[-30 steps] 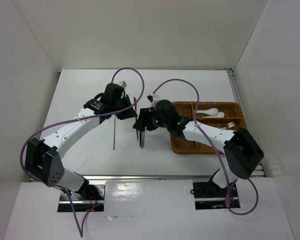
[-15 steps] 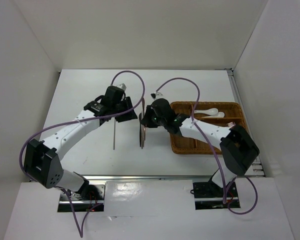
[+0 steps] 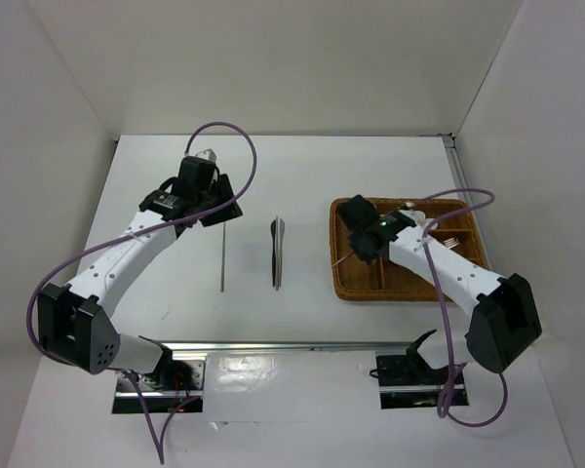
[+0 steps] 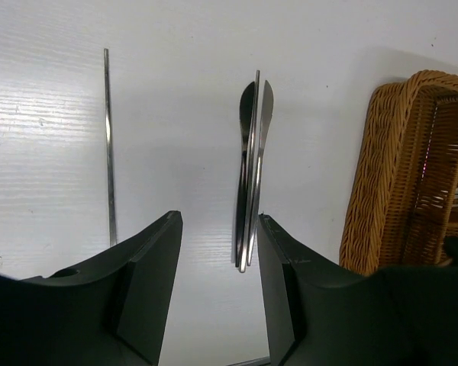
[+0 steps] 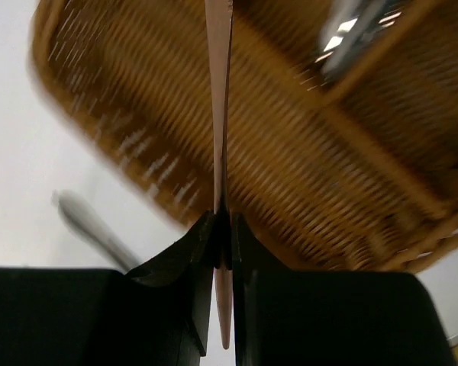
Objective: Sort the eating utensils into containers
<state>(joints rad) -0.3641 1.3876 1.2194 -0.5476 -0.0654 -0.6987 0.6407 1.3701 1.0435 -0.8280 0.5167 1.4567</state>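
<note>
1. The right pincer [image 5: 221,225] is clamped on a single brown table knife. The knife points forward from the fingers, above the left end of the wicker tray [image 3: 402,294], which sits by the right edge of the surface [image 3: 156,292]
2. The step in hand looks like laying this knife into a compartment. To do it well, line the knife up with the compartment's long side and lower it below the rim. Only then part the fingers, so it neither bridges a divider nor bounces out
3. The right wrist view is blurred, so I cannot tell which compartment lies underneath. It would be worth checking that before letting go
4. Keep the knife clear of the white soup spoons [image 3: 416,216] along the tray's far side and the forks [image 3: 448,241] toward its right end, as each kind should have its own place
5. The left pincer [image 4: 217,229] stands apart and holds nothing, above the middle of the surface
6. Just ahead of the left pincer, the silver knives [image 4: 252,168] lie together and touching. A lone thin rod [image 4: 108,145], probably a chopstick, lies well apart on the side away from the tray. Both look like fair next picks
7. No brand, label or readable writing shows on the utensils, the tray or the arms
</note>
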